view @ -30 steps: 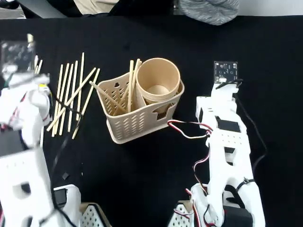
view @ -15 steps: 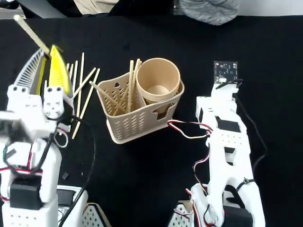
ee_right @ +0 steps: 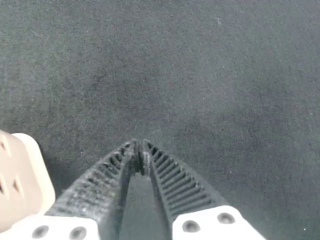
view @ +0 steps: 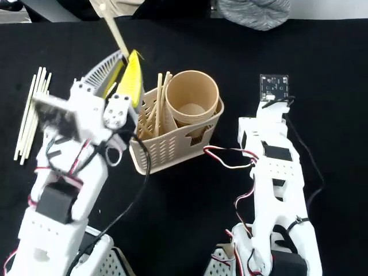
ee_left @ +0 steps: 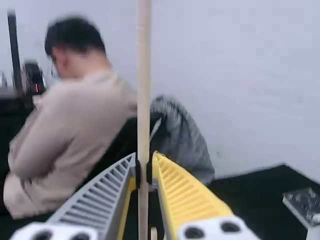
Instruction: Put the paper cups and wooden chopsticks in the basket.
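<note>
1. The left gripper point(view: 127, 56), with one white finger and one yellow, is clamped on a single wooden chopstick point(view: 112, 26). In the left wrist view the stick point(ee_left: 144, 75) runs straight between the finger tips, and most of its length sticks out past them.
2. In the high view this gripper is raised, with its tips close to the basket's rim on the side nearest the left arm.
3. The basket point(view: 167, 150) is cream with slotted walls. It stands on the black table point(view: 172, 224) between the two arms and has two compartments.
4. The compartment nearer the left arm holds several leaning chopsticks point(view: 159, 98).
5. The other compartment holds upright nested paper cups point(view: 192, 92), mouth up.
6. A bundle of loose chopsticks point(view: 31, 112) lies flat on the table, well apart from the basket, on the far side of the left arm.
7. The right gripper point(ee_right: 138, 150) has its fingers pressed together on nothing, above bare table, with a corner of the basket nearby.
</note>
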Robot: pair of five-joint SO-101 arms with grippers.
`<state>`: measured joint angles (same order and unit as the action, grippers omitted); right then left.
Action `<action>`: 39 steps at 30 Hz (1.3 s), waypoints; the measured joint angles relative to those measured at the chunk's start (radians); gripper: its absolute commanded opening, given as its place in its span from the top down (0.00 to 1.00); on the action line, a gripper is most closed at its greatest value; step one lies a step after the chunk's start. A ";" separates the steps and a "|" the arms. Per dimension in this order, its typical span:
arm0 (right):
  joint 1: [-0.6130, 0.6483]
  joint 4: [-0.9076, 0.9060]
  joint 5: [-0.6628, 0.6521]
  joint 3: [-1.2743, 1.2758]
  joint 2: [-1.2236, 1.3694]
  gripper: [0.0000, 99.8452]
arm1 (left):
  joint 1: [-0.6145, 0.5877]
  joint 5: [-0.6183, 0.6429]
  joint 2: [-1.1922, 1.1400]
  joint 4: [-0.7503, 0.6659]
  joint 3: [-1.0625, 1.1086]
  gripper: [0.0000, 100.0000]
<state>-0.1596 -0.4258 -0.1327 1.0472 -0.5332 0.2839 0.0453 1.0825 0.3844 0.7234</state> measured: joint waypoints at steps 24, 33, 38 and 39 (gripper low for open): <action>0.000 0.000 0.000 0.000 0.000 0.99 | -0.075 0.129 -0.256 0.391 -0.207 0.97; 0.000 0.000 0.000 0.000 0.000 0.99 | -0.112 0.129 -0.256 0.391 -0.152 0.79; 0.000 0.000 0.000 0.000 0.000 0.99 | -0.112 0.129 -0.256 0.442 -0.152 0.79; 0.000 0.000 0.000 0.000 0.000 0.99 | -0.112 0.129 -0.256 0.457 -0.158 0.79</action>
<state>-0.1596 -0.4258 -0.1327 1.0472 -0.5332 0.1718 0.1741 0.8263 0.8416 0.5654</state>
